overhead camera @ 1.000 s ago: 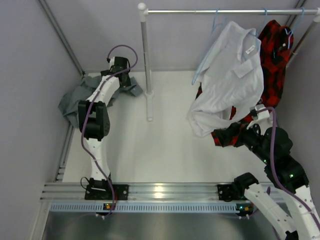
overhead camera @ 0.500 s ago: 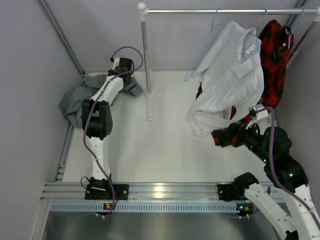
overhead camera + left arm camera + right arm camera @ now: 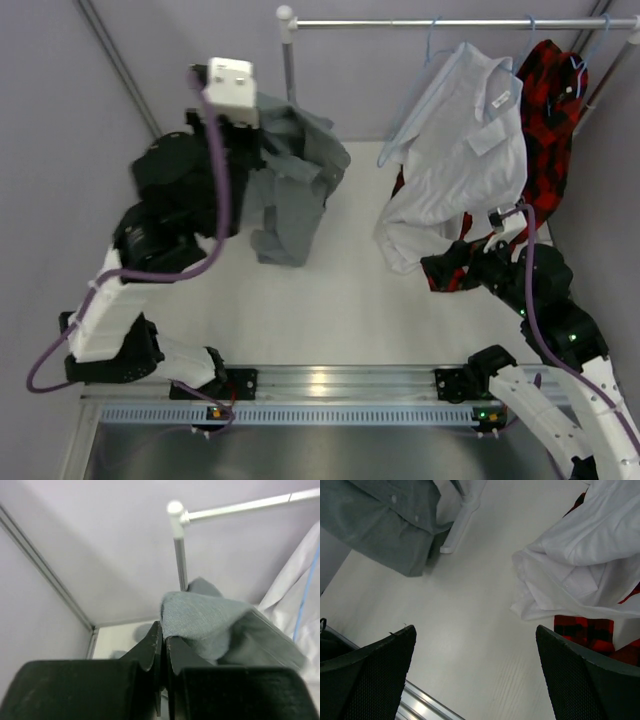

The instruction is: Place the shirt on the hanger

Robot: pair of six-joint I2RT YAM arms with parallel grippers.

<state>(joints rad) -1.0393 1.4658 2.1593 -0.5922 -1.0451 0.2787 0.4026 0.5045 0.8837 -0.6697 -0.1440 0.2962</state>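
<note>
The grey shirt (image 3: 292,190) hangs in the air beside the rack post, bunched and drooping from my raised left gripper (image 3: 262,118). In the left wrist view that gripper (image 3: 163,632) has its jaws pressed together, with the shirt's cloth (image 3: 210,622) pinched at the tips. The light-blue wire hanger (image 3: 408,112) hangs from the rail along the white shirt's left edge, and its wire (image 3: 305,592) shows at the right of the left wrist view. My right gripper (image 3: 452,268) is low at the right, in front of the plaid cloth. Its jaws (image 3: 475,630) are wide open over bare table.
A white post (image 3: 290,62) holds up the metal rail (image 3: 450,22). On the rail hang a white shirt (image 3: 465,140) and a red-and-black plaid shirt (image 3: 552,110), their hems touching the table. Grey walls stand on both sides. An aluminium track (image 3: 320,382) runs along the near edge.
My left gripper shut on the shirt in the back left corner. The arm then rose and swung right, lifting the shirt off the table. The right arm barely shifted.
</note>
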